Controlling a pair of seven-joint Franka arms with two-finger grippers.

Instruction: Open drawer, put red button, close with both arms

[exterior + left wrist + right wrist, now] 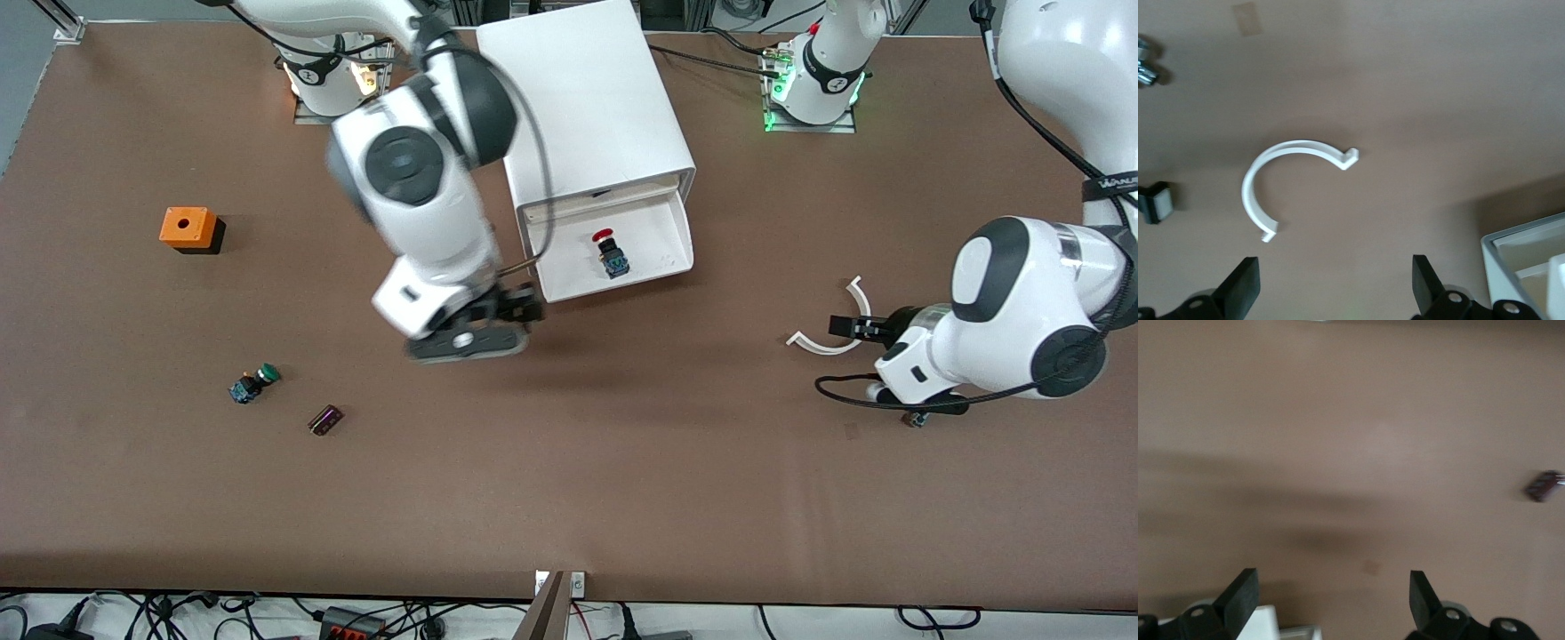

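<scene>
Red button is lying inside the pulled-out drawer of the white cabinet, its cap pointing toward the cabinet. Right gripper is hanging over the brown surface just beside the drawer's front corner, its fingers spread and holding nothing. Left gripper is hovering toward the left arm's end of the surface, fingers spread wide over a white curved clip. An orange box, a green button and a small dark block are lying toward the right arm's end.
</scene>
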